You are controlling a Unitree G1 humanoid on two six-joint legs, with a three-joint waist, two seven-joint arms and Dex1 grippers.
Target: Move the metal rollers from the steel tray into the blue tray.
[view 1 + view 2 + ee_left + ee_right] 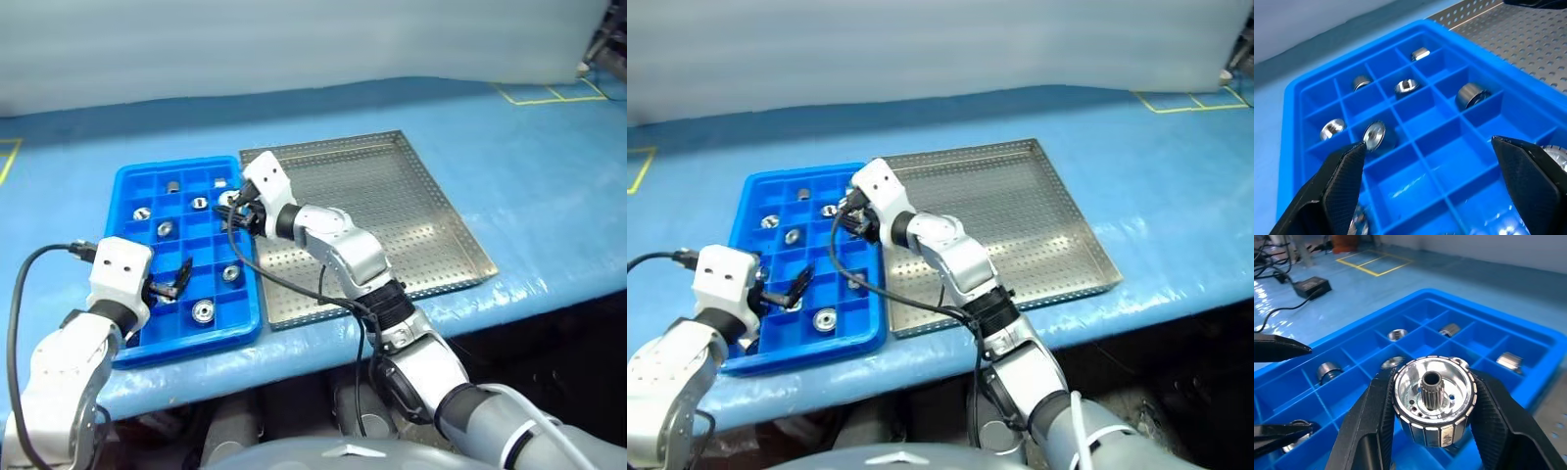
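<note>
1. Blue cloth covers the long table (549,196), and a pale wall stands behind it.
2. On the table lies the big square silver steel tray (411,206) with rows of little holes in its floor. Its floor looks bare.
3. Just to the left of it, touching its side, sits the bright blue plastic tray (132,186) with many small square boxes.
4. Several small shiny metal rollers (1406,86) lie in those boxes, one to a box. Most are in the far part of the blue tray, and a few sit in the near part.
5. My right gripper (1432,431) is over the right side of the blue tray, toward its far end. My two black fingers (1369,431) are squeezed tight on one shiny silver roller (1432,399). It has a little toothed post in its hollow middle and dark bars round its side.
6. My left gripper (1432,186) hangs over the near left part of the blue tray. Its fingers (1339,183) are spread wide and hold nothing.
7. Thin black cables (15,323) loop from both my wrists.
</note>
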